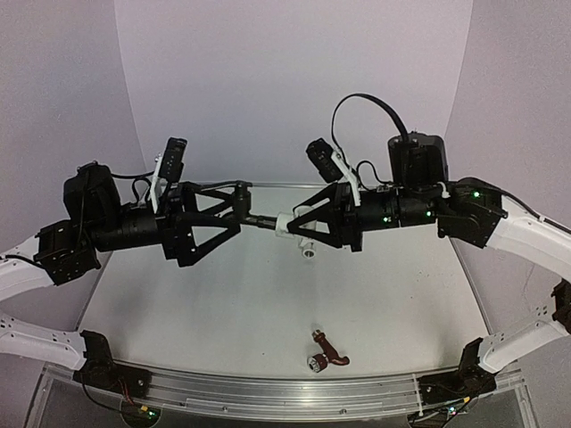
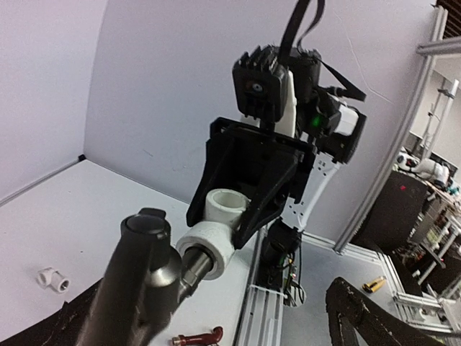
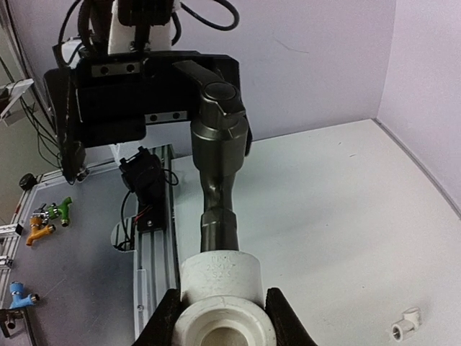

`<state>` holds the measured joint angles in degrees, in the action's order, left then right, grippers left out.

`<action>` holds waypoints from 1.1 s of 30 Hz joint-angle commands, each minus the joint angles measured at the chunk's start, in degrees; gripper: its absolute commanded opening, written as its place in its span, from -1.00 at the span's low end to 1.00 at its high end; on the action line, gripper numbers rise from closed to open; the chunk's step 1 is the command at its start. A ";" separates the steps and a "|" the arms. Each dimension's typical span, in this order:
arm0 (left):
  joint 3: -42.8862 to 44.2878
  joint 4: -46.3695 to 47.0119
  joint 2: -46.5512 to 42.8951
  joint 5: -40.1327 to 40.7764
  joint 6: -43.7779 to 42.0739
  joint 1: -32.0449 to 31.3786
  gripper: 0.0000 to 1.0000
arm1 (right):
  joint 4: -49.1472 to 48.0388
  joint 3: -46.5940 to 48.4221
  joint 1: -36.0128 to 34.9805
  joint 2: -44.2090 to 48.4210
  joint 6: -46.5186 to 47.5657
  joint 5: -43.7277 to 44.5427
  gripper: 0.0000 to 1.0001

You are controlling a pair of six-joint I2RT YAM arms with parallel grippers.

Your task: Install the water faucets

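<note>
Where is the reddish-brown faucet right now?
The reddish-brown faucet with the silvery round end lies on the table by its near edge, slightly right of centre in the top view, closer to that edge than the loose white elbow fitting.

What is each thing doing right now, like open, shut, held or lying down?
Left end effector, open, fingers apart beside the dark faucet.
Right end effector, shut on the held elbow.
Dark faucet, in the air, one end in the held elbow.
Held elbow, clamped, off the table.
Red faucet, lying on the table, untouched.
Spare elbow, lying on the table, untouched.
</note>
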<state>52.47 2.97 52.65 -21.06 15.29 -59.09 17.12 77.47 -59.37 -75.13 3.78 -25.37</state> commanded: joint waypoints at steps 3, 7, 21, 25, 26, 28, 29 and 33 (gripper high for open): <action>0.63 -0.21 -2.45 18.83 7.28 -0.15 0.99 | -3.69 5.24 9.91 -1.75 7.32 14.65 -1.00; 3.55 -8.00 1.66 28.07 9.64 -0.08 0.99 | -3.21 6.91 19.41 -7.46 12.05 17.31 -1.00; -0.77 -4.95 3.86 29.19 16.41 7.61 0.99 | -17.42 -2.60 39.87 -24.92 11.06 12.05 -1.00; -0.70 -6.47 3.47 29.90 16.58 7.76 0.99 | -30.65 -9.86 40.52 -26.99 10.03 11.79 -1.00; -0.70 -6.69 3.36 30.27 16.61 7.74 0.99 | -32.90 -10.81 40.58 -27.88 9.33 11.48 -1.00; -0.76 -7.10 3.11 30.84 16.63 7.74 0.99 | -35.92 -11.78 40.60 -29.47 7.43 10.44 -1.00; -0.91 -7.14 2.94 31.05 16.64 7.73 0.99 | -37.44 -12.13 40.58 -30.27 6.30 9.93 -1.00; -1.57 -6.76 2.88 31.56 16.80 7.82 0.99 | -40.19 -11.68 40.20 -31.81 1.71 9.80 -1.00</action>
<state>51.55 -4.46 56.73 8.77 31.62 -51.63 -9.23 64.55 -18.68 -107.11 11.30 -13.80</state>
